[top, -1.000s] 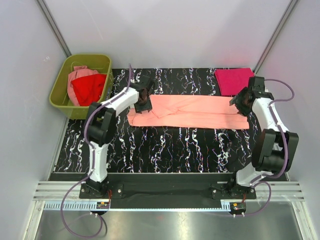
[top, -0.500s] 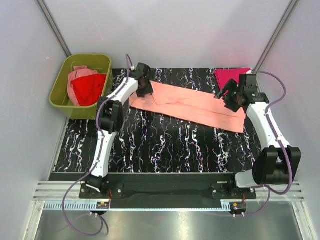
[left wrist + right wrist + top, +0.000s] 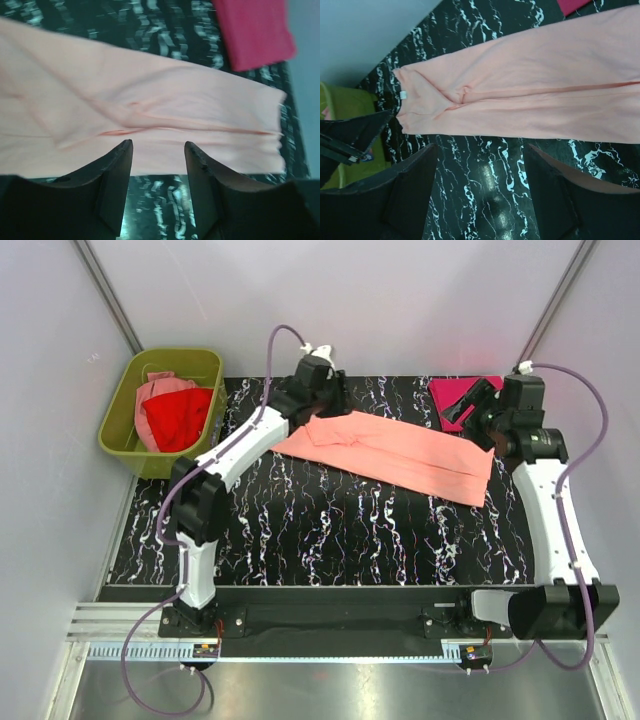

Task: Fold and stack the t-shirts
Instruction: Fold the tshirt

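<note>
A salmon-peach t-shirt (image 3: 390, 452), folded into a long strip, lies slanted across the black marbled table; it also shows in the left wrist view (image 3: 150, 110) and the right wrist view (image 3: 530, 85). My left gripper (image 3: 328, 398) hangs open and empty above the strip's left end (image 3: 157, 145). My right gripper (image 3: 466, 408) hangs open and empty above its right end (image 3: 480, 150). A folded magenta-pink t-shirt (image 3: 452, 392) lies at the back right corner, partly hidden by my right gripper. A red t-shirt (image 3: 178, 416) and a dusty pink one (image 3: 160, 390) lie crumpled in the bin.
The olive-green plastic bin (image 3: 120, 415) stands on the table's back left corner. White walls close in the back and both sides. The magenta-pink t-shirt also shows in the left wrist view (image 3: 255, 30).
Both grippers held the strip's ends, carried it back so it slants, then let go and rose away toward the back. The strip now lies free.
</note>
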Available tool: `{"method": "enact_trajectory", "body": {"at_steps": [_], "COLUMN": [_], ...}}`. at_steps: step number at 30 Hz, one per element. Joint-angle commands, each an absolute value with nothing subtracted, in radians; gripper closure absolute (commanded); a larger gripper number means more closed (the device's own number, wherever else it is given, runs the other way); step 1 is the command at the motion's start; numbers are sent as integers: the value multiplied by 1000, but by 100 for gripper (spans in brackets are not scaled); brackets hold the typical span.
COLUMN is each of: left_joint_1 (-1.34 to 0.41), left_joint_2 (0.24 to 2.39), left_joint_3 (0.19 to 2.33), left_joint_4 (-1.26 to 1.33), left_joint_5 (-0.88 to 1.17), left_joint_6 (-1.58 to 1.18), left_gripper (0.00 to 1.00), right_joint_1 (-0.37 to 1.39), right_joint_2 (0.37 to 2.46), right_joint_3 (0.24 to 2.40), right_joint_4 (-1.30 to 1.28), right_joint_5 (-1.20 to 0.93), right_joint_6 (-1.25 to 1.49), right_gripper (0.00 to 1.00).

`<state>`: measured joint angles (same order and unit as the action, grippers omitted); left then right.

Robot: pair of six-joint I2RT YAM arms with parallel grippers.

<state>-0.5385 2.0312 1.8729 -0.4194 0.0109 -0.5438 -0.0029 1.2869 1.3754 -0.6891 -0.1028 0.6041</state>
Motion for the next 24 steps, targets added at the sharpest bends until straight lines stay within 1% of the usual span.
{"method": "enact_trajectory", "body": {"at_steps": [1,2,5,9,11,12,13,18,24], "left_joint_1": [-569,-580,-598,-618,-620,-621,-624,-689,-756], "left_joint_2": [2040,2052,2104,2183,2239,2268,2281,2302,2365], "left_joint_3": [1832,1835,1851,1897,1936,1960,1968,1980,2035], "left_joint_4": [-357,-373,-412,-449,-468,-471,-472,-416,-356], "left_joint_5": [32,40,67,63,84,118,130,170,134], "left_joint_6": [-567,-575,-595,-600,-612,-630,-640,-716,-811], "left_gripper": [53,59,69,75,77,81,82,87,98], "right_joint_1": [-6,-6,-5,-5,-5,-5,-6,-5,-5], "right_joint_2": [1197,1180,1114,1048,1039,1039,1039,1034,994], "right_joint_3": [1439,1440,1433,1414,1405,1402,1402,1411,1446], "right_joint_4": [-719,-724,-730,-720,-713,-713,-713,-721,-730], "right_joint_5": [-130,-124,-107,-106,-115,-117,-118,-138,-158], "right_joint_6": [611,607,597,603,603,604,604,601,606], "right_gripper": [23,23,22,22,22,22,21,22,22]}}
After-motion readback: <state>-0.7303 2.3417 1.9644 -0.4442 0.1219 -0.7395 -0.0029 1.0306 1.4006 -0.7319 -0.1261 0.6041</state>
